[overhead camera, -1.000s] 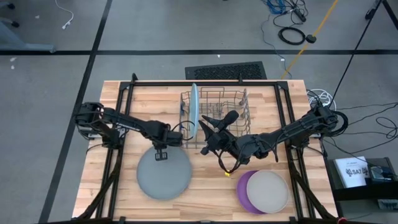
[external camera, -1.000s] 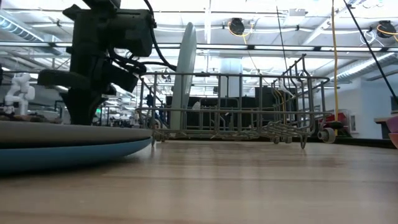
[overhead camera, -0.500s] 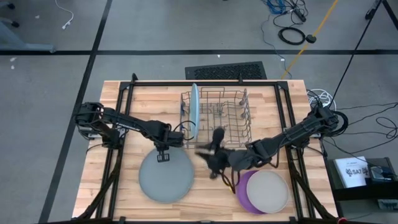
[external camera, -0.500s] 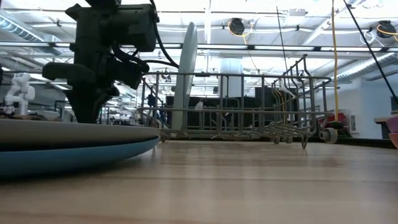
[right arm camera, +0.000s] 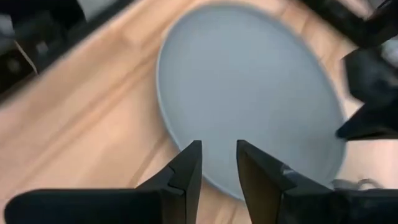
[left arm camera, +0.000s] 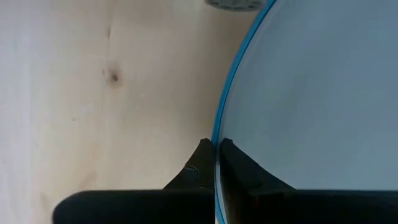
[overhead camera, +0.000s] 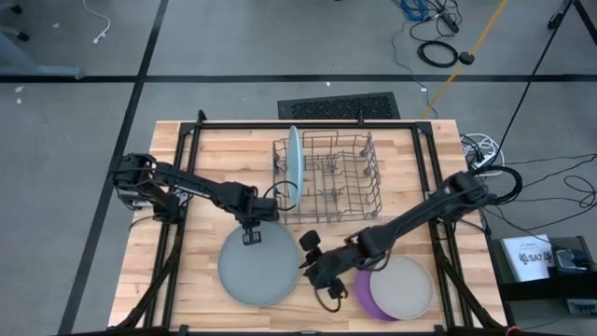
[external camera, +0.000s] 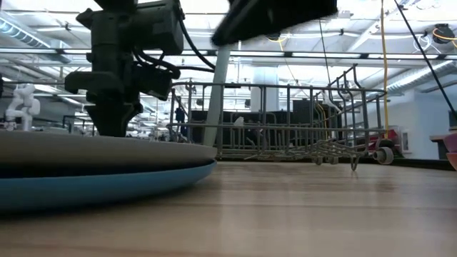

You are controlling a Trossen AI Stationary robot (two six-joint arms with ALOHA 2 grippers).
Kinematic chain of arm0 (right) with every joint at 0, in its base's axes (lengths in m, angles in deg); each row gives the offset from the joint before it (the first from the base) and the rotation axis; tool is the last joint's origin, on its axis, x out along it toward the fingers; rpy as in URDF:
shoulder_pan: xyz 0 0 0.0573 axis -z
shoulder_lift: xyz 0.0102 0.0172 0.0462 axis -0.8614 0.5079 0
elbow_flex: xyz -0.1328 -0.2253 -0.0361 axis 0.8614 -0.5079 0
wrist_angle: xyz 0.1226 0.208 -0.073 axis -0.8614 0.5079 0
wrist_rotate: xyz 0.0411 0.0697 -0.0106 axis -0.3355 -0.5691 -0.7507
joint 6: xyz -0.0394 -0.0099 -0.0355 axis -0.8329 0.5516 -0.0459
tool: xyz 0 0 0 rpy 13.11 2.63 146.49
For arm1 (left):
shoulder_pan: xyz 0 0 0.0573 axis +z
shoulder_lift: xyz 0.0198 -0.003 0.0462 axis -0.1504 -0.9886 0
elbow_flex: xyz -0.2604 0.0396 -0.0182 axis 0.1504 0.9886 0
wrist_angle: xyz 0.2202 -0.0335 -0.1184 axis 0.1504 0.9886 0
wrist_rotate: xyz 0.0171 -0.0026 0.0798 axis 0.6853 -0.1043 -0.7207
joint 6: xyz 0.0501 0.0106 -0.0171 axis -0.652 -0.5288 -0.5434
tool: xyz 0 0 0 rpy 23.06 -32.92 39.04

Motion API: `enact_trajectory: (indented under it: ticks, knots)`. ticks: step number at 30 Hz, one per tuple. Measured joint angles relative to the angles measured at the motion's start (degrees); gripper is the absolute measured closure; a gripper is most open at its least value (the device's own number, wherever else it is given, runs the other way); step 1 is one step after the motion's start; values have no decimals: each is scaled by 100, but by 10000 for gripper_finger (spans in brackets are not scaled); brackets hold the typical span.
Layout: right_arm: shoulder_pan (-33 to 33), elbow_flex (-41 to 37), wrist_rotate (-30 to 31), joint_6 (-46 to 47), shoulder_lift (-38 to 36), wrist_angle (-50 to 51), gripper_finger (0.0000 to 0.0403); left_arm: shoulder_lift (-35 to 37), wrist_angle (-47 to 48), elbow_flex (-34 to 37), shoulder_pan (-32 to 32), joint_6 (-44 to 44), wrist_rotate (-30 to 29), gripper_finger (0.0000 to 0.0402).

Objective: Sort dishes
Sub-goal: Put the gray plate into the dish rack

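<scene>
1. Dishes are spread over the wooden table (overhead camera: 201, 159): a grey plate (overhead camera: 259, 268) lies flat at lower centre of the high view, stacked on a darker blue plate (external camera: 107, 187) whose rim is seen beneath it in the low view.
2. A light blue plate (overhead camera: 292, 157) is stood on edge in the left end of the wire rack (overhead camera: 340, 177), at upper centre.
3. A beige-grey plate (overhead camera: 403, 287) is stacked on a purple plate (overhead camera: 365, 285) at lower right.
4. The left gripper (overhead camera: 252, 234) is closed on the far rim of the grey plate; in the left wrist view its fingers (left arm camera: 200, 163) are pinched over that edge.
5. The right gripper (overhead camera: 311, 254) is moving down near the grey plate's right edge, still well above the table, fingers (right arm camera: 188, 167) slightly parted, nothing gripped.
</scene>
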Motion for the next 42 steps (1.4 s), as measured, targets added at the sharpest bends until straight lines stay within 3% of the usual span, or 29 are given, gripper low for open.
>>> enact_trajectory:
  ticks: [11,20,24,30,35,42]
  knots:
    - [-2,0,-453,-705,803,-509,307,0,1,21,-13,89,-5,400]
    - [9,0,-339,-840,891,-1074,307,0,-133,21,-14,94,-6,400]
    - [11,0,-767,-817,911,-1026,307,0,-130,21,-14,96,-8,400]
    - [11,1,-753,-816,1059,-1043,307,0,-129,21,-13,87,-23,400]
    - [34,2,-346,-834,1156,-1180,307,0,-131,21,-13,83,-33,400]
    - [113,2,-577,-948,1290,-1292,307,0,-139,21,-11,61,-63,400]
